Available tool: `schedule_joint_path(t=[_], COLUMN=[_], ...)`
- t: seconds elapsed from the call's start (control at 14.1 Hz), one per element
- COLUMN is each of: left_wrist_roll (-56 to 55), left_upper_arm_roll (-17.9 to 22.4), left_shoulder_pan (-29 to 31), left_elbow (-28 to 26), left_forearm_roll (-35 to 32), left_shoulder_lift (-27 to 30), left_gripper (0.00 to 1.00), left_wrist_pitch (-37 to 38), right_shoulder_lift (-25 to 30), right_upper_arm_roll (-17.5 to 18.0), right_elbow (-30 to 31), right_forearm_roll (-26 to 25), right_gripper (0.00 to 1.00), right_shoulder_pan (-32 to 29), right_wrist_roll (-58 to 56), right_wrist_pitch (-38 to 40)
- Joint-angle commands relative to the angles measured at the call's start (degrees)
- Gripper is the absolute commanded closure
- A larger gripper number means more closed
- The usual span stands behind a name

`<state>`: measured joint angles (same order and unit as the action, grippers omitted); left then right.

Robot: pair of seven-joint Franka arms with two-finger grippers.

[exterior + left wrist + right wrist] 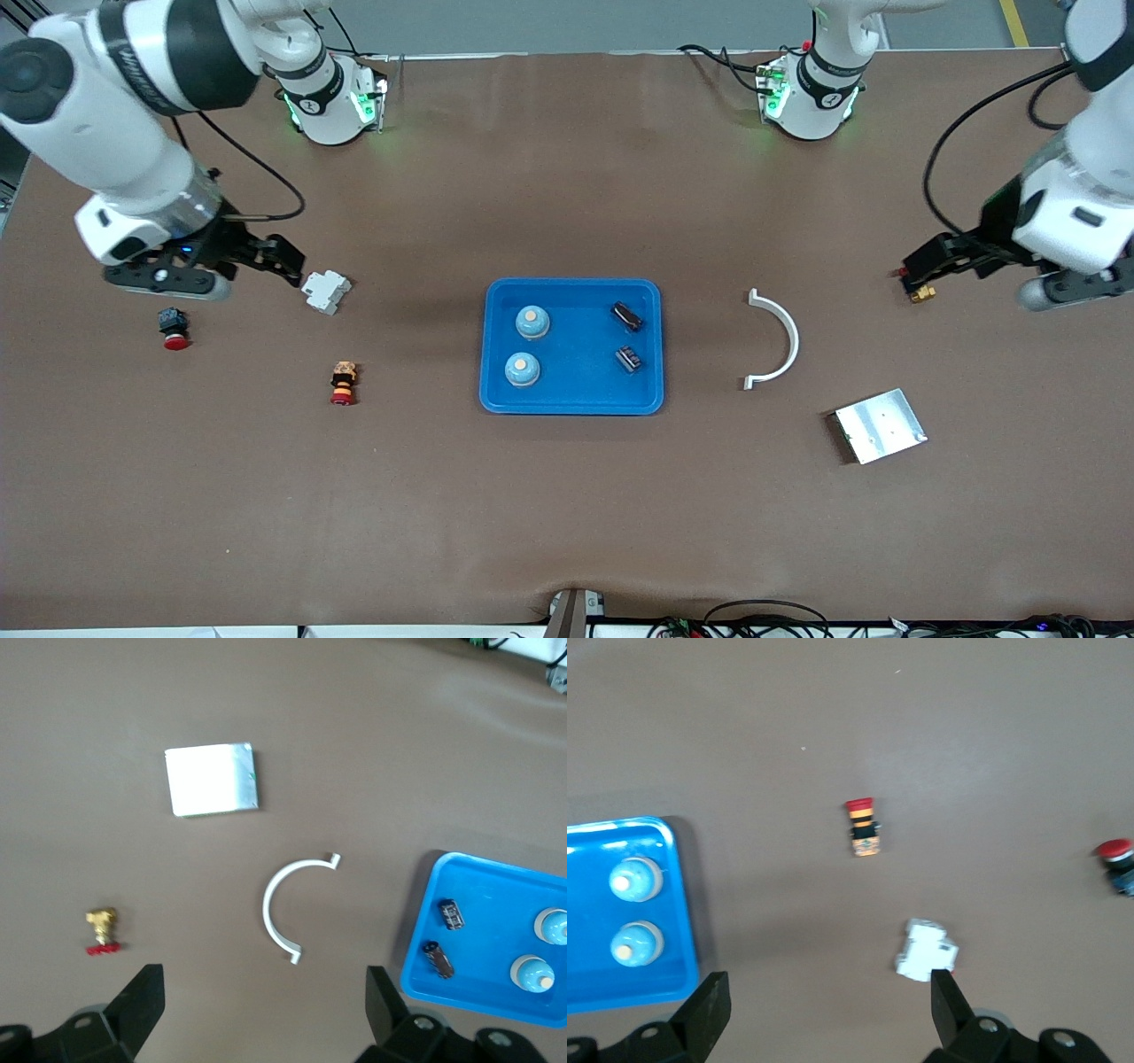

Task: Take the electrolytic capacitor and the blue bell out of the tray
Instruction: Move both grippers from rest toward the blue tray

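Left gripper (261, 1010) wide open, empty, right gripper (828, 1010) likewise

Front: we look down from high across the table, facing both bases.
Wrists: we look down from above; each shares the tray (572, 346) with the front view.

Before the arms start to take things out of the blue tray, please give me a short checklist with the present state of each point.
1. Tray flat on table: ok.
2. Two blue bells in tray, toward the right arm's end: ok.
3. Two dark capacitors in tray, toward the left arm's end: ok.
4. Left pincer open, holding nothing: ok.
5. Right pincer open, holding nothing: ok.
6. Either pincer above tray: not ok, both wait at the table ends.
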<state>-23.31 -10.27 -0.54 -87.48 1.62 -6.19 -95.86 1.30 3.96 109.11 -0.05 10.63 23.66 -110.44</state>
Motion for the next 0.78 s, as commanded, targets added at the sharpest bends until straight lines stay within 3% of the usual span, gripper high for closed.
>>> schedule_joint_path(t=[0.0, 0.21, 0.43, 0.71], left_wrist_roll=[-5.4, -13.58, -14.57, -21.75], left_upper_arm_roll=[-0.98, -1.59, -1.6, -1.6], left_shoulder_pan=[-1.57, -4.63, -9.38, -13.87], left_elbow=[0.82, 0.82, 0.82, 0.82], left_forearm_roll=[0.22, -0.13, -0.22, -0.22], left_shoulder_lift=[-3.29, -6.63, -10.4, -15.94], left_gripper=[0.0, 0.0, 0.0, 0.0], left_wrist_pitch=[0.59, 0.59, 0.06, -6.86], right_shoulder_lift=[-3.4, -7.88, -12.27, -18.17], right_upper_arm_roll=[-0.62, -0.62, -0.62, -0.62], right_elbow=[-0.04, -0.56, -3.01, -6.8], right_forearm_roll=[-0.47, -1.0, -1.09, -1.0], right_gripper=[0.0, 0.0, 0.0, 0.0], right_shoulder_pan=[4.21, 7.81, 11.16, 14.06], right_wrist_roll=[7.0, 13.24, 18.33, 24.23], right_wrist_pitch=[-3.63, -8.46, -10.41, -11.11])
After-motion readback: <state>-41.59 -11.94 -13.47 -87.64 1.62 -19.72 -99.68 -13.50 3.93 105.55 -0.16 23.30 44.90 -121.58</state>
